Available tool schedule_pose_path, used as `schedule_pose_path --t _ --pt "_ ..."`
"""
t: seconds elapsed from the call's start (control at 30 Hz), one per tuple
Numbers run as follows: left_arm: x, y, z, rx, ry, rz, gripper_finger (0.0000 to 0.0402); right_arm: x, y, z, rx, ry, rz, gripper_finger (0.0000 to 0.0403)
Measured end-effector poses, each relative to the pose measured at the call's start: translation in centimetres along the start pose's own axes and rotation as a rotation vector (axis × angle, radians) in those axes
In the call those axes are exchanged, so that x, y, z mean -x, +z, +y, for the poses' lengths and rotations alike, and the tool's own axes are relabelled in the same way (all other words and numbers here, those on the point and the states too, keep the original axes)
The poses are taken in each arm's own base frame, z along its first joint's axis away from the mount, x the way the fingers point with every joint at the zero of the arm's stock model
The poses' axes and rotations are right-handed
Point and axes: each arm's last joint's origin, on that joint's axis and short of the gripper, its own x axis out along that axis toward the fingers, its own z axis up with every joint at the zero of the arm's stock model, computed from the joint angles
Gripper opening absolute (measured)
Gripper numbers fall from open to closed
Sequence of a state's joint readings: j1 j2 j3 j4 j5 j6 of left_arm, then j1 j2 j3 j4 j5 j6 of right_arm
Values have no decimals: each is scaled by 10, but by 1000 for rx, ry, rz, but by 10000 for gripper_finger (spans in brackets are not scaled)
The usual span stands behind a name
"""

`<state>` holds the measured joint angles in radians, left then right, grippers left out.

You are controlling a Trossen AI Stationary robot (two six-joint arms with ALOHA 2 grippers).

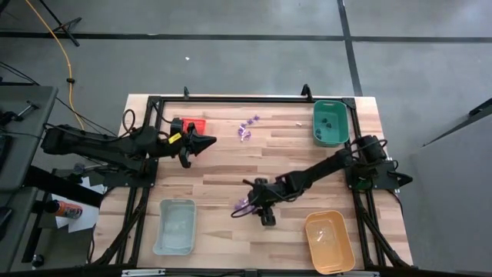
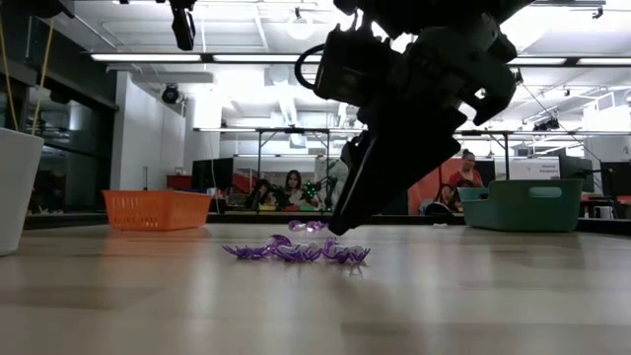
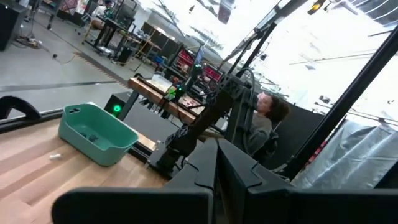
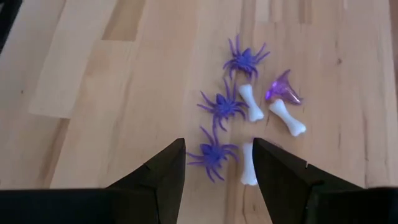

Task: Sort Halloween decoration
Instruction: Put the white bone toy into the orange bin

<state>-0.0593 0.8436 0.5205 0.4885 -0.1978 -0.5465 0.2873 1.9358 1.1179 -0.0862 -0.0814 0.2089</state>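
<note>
Looking down from the high view: right hand [image 1: 264, 213] hangs low over a small cluster of purple pieces [image 1: 244, 206] near the middle of the wooden surface [image 1: 231, 165], fingers spread and empty. A second scatter of purple bits [image 1: 247, 128] lies well beyond it, toward the far edge. Left hand [image 1: 206, 142] is clenched on nothing and parked beside the red tray [image 1: 194, 124], clear of the work. Green tray [image 1: 330, 121], pale blue tray [image 1: 175, 225] and orange tray [image 1: 330, 240] sit at the corners, likely one per kind of piece.

Low view: right hand's dark fingers slope down to just above the heap of purple spiders [image 2: 296, 250]; not touching, as far as I can tell. Orange tray [image 2: 156, 209] and green tray [image 2: 522, 204] stand far behind. People sit in the room beyond.

Left wrist view: green tray [image 3: 98, 133] far ahead, dark specks inside; a person seated past the surface.

Right wrist view: fingertips [image 4: 173, 163] straddle the nearest purple spider [image 4: 212, 153], with a white bone [image 4: 249, 163] touching the inside of the other finger. More spiders, bones and a purple hat [image 4: 283, 91] lie just ahead. Judged: the wide stance is set to pinch one spider, though the bone could get caught too.
</note>
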Motion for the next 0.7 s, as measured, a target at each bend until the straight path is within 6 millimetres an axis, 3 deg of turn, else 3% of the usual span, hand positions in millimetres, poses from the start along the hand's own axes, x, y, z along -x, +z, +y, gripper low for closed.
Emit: schedule_pose_path --t 0.7 --pt "0 -2 1 -4 11 19 0 2 2 -24 -101 -123 -2 181"
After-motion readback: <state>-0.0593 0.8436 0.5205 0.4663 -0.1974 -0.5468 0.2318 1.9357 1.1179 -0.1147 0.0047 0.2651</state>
